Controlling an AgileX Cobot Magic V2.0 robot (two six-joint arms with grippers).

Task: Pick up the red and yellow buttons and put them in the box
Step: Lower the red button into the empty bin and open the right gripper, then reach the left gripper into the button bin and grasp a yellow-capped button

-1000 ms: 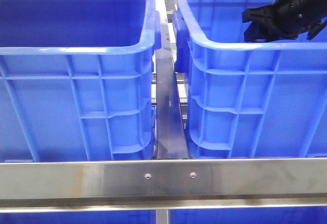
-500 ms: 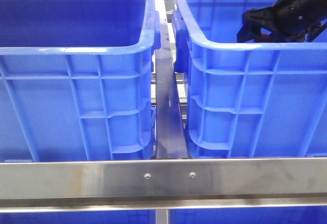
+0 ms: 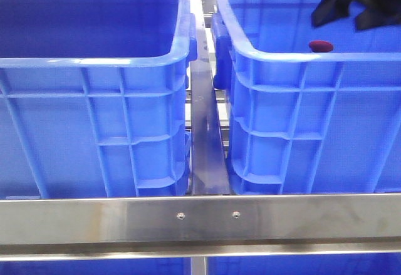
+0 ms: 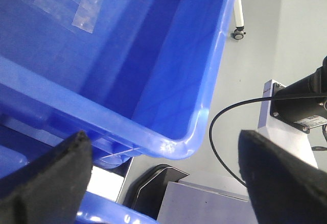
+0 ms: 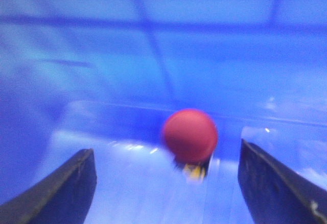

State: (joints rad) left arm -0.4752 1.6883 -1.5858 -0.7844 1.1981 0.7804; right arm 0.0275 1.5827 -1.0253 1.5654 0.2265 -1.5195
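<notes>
Now that your right gripper (image 3: pixel 348 9) has lifted with jaws spread and empty, the red button (image 3: pixel 321 46) sits released in the box (image 3: pixel 301 99); yellow remains.

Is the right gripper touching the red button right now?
Apart. In the right wrist view the red button sits free between the open right gripper's fingers, blue showing on both sides.

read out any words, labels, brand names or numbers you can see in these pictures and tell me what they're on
No text can be read in any view.
Black device beside the left crate: a white label, print too small to read.
Clear tape inside that crate: blank.
Right crate, red button and steel rail: no markings.
</notes>
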